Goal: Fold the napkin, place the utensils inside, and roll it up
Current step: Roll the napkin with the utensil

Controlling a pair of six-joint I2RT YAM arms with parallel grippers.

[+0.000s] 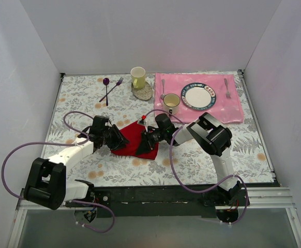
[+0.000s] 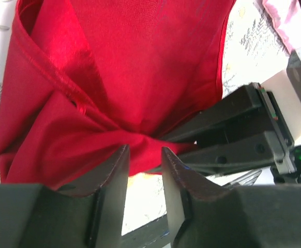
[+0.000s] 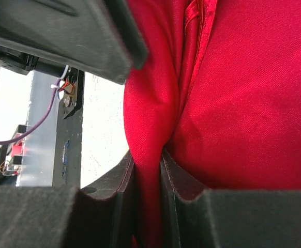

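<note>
By the right gripper (image 3: 147,160), jaws nearly closed, a fold of the napkin (image 3: 233,103) is pinched; nothing is held by the left gripper (image 2: 143,155), still open. The cloth is held crumpled at the near middle of the table (image 1: 202,160). Folding is judged unfinished; the utensils and rolling remain.

Red napkin (image 1: 135,143) bunched between left arm (image 1: 73,152) and right arm (image 1: 202,132), placemat (image 1: 228,103) far right

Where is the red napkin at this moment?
In the top view, the napkin is bunched near the table's centre, between the left claw and the right claw.
</note>
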